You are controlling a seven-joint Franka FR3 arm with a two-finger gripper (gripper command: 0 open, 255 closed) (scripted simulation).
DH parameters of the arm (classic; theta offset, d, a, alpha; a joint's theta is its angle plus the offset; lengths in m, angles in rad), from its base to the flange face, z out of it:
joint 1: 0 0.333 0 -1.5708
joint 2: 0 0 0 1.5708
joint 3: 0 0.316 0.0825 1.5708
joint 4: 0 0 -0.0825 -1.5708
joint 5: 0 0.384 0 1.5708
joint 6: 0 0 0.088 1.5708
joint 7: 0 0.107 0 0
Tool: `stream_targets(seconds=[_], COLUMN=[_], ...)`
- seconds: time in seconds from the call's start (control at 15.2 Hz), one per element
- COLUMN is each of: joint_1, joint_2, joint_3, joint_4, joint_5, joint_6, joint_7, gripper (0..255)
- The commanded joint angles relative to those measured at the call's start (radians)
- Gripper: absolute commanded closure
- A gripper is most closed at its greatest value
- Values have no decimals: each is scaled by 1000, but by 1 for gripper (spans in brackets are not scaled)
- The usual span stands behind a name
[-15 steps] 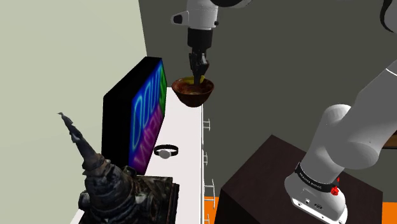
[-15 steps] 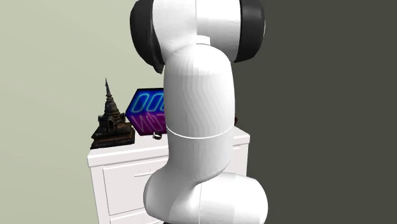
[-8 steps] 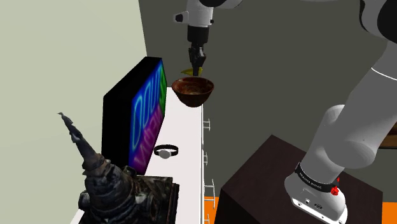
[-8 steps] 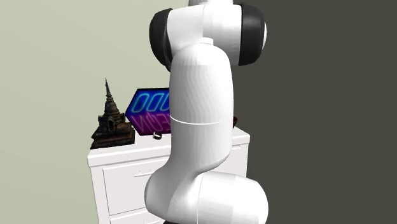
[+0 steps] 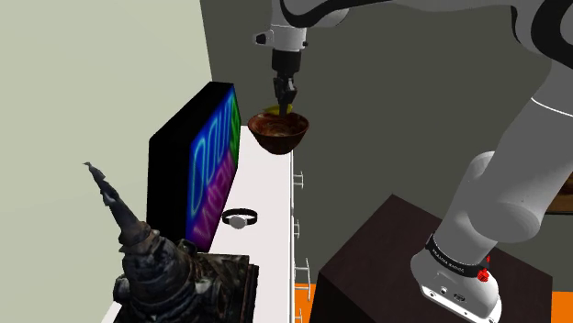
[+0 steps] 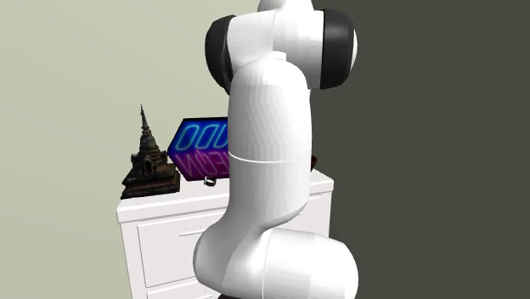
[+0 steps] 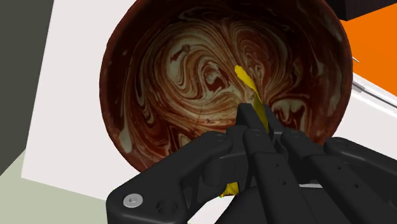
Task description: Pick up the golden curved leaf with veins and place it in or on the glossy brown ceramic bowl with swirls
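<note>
The leaf [image 7: 249,89] is pinched between the two fingers of the hand [image 7: 257,119], so the hand is closed on it. The leaf's tip pokes out past the fingertips, right over the swirly inside of the bowl [image 7: 143,76]. Can't tell if it touches the bottom. In the shoulder view the hand points down, just above the bowl's rim. The bowl sits at the far end of a white cabinet [image 5: 268,188], just past a neon sign [image 5: 216,156]. A watch [image 5: 241,218] and a dark spired statue [image 5: 156,261] are closer to the camera.
</note>
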Motion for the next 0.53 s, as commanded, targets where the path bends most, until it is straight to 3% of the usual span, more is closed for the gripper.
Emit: stream_targets(seconds=[0.0,0.46], joint_1=[1,1], joint_2=[0,2], joint_3=[1,1], joint_4=[-29,-87], joint_5=[1,2], joint_6=[29,89], joint_7=[0,-4], gripper=[255,255])
